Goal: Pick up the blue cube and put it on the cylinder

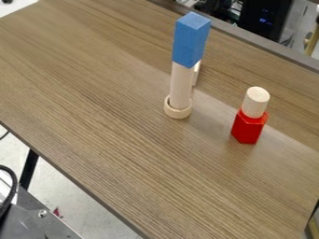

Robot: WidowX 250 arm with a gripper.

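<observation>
1 red block (pixel 248 128) stands near the tall cylinder (pixel 181 87).

Dark grey plate (pixel 28 228), silver screw (pixel 42 213), black cable (pixel 14 180); whether robot's, unclear.

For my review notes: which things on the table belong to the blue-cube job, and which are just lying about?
Job:
- blue block, atop the tall cylinder
- tall cylinder, upright

Lying about:
- wooden ring around its foot, apparently incidental
- pale piece behind it
- red block
- short cylinder on the red block
</observation>
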